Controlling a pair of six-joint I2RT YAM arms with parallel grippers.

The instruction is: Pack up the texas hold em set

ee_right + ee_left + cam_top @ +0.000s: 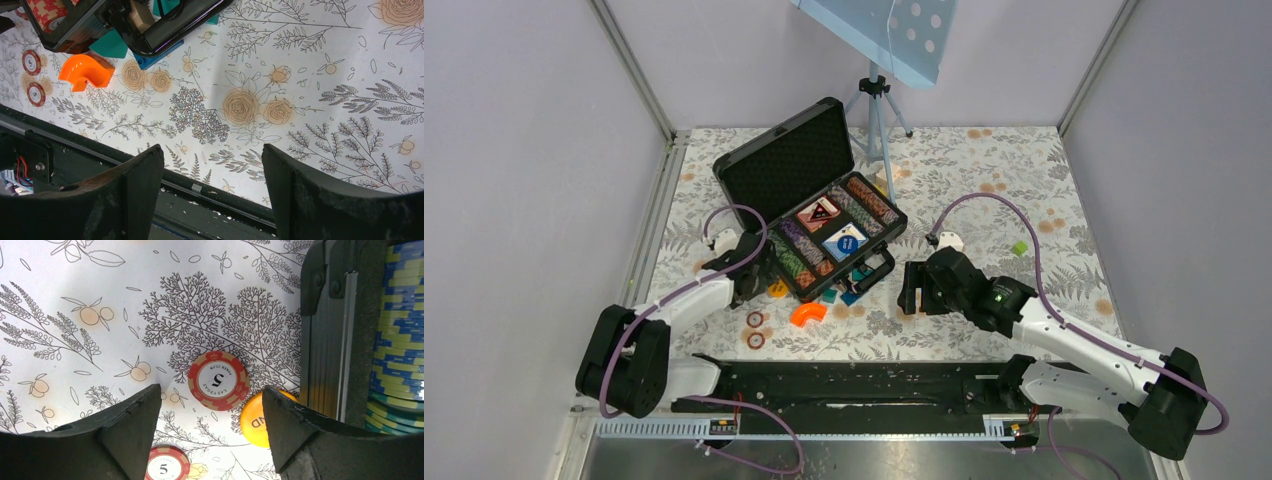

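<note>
Orange curved piece (pixel 85 71) lies near teal blocks (pixel 110 45).

briefcase (pixel 789 165) lined with matt dimpled foam; orange curved piece (pixel 85 71) glossy plastic; table cover (pixel 984 180) smooth

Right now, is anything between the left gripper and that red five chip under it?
Nothing visible does. The red five chip lies uncovered on the cloth below the open left gripper. A yellow disc sits close beside it, toward the case, and might get nudged.

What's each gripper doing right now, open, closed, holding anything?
Left gripper: open, empty, over a red chip.
Right gripper: open, empty, above the table.
</note>
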